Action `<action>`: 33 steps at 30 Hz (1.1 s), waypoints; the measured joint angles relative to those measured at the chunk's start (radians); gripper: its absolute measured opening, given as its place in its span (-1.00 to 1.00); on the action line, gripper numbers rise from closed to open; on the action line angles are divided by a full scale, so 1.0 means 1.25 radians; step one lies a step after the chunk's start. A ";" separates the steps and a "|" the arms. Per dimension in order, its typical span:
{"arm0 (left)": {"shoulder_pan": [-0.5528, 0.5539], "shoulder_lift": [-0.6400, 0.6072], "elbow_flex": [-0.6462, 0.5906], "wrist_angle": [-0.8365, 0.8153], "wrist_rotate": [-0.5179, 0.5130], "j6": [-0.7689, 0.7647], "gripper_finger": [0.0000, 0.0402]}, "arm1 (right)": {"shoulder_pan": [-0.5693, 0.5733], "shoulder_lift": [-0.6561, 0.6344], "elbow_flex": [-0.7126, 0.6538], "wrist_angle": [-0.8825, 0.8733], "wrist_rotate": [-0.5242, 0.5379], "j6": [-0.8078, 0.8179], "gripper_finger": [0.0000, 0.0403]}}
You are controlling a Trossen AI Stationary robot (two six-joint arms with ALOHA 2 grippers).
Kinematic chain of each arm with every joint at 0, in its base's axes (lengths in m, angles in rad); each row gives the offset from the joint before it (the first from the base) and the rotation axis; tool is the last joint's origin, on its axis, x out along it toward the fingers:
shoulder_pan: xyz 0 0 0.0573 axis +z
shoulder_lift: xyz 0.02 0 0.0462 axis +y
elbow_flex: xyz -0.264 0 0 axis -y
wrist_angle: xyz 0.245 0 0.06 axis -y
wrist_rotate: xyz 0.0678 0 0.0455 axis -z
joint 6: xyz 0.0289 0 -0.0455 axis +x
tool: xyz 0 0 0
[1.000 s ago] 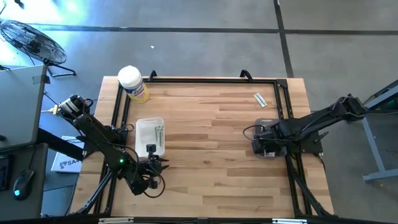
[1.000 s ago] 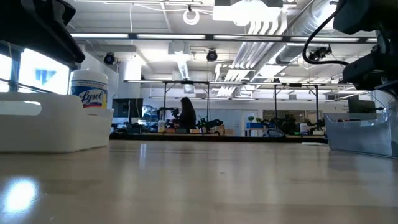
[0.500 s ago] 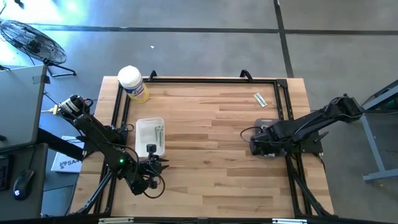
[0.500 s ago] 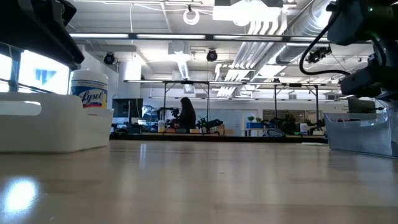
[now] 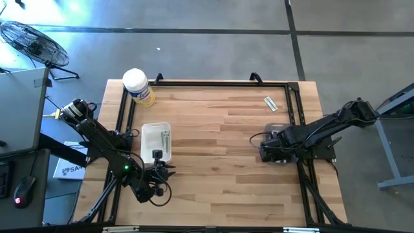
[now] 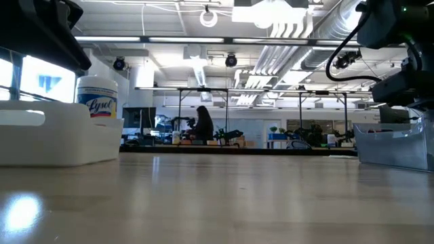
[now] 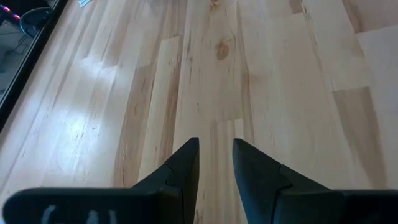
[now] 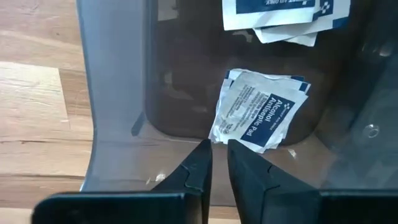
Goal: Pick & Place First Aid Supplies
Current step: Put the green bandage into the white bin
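The right arm reaches in from the table's (image 5: 220,139) right edge, elbow bent, wrist tipped down over a clear bin (image 8: 112,93) at that edge. The right pincer (image 8: 219,163) hangs just inside the bin, fingers (image 8: 198,168) a narrow slit apart and holding nothing. Right ahead of the tips a white packet (image 8: 258,117) with blue print lies flat on the bin floor, its corner just beyond the slit; more packets (image 8: 277,15) lie farther ahead.

The left arm waits folded low at the table's near-left corner. The left pincer (image 7: 216,163) points across bare wood, fingers (image 7: 184,168) a small gap apart and empty. Beside it sits a white tray (image 5: 146,133) holding a strip (image 5: 165,140). Another strip (image 5: 270,103) lies on the table beyond the right pincer.
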 joint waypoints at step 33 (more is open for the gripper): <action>0.001 -0.240 0.000 0.040 -0.119 0.270 -0.53 | -0.373 -0.002 0.264 -0.129 0.425 -0.413 -0.71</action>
